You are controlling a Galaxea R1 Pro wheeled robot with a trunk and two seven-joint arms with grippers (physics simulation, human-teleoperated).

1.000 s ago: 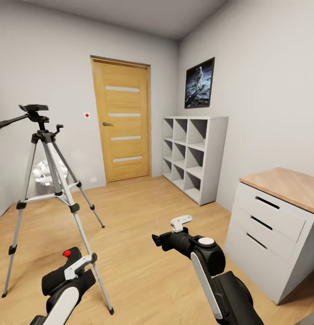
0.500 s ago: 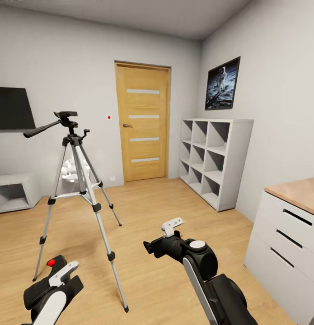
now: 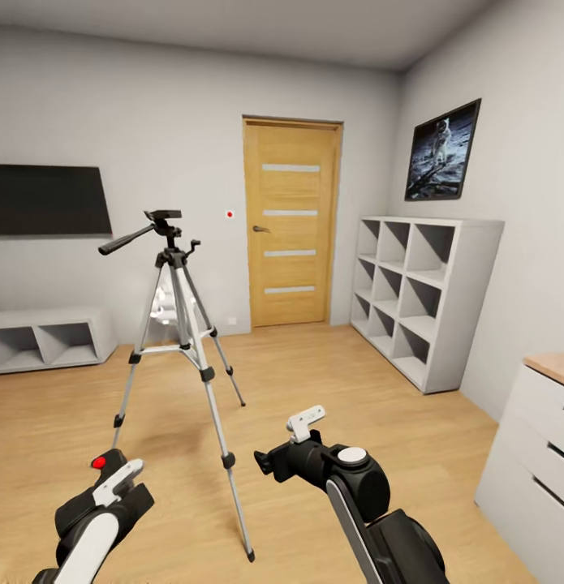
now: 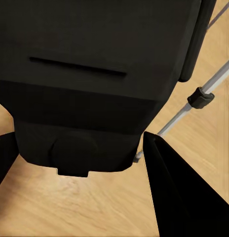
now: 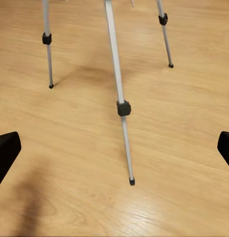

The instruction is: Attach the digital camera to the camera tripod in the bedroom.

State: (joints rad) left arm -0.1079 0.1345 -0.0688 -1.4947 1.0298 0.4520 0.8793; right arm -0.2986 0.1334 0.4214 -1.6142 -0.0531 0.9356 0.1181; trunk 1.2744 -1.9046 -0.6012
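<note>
L claw (image 3: 111, 478) clamped on camera (image 4: 90, 84), low at L | R claw (image 5: 114, 148) apart, empty | tripod (image 3: 180, 324) just ahead on wood floor (image 3: 330, 381), top plate bare | step: lift cam well up, keep level, steer clear of pan handle & front leg

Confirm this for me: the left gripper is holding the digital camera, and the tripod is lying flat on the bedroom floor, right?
Not quite. The left gripper does hold the digital camera, but the head view shows the camera tripod standing upright on its three legs.
</note>
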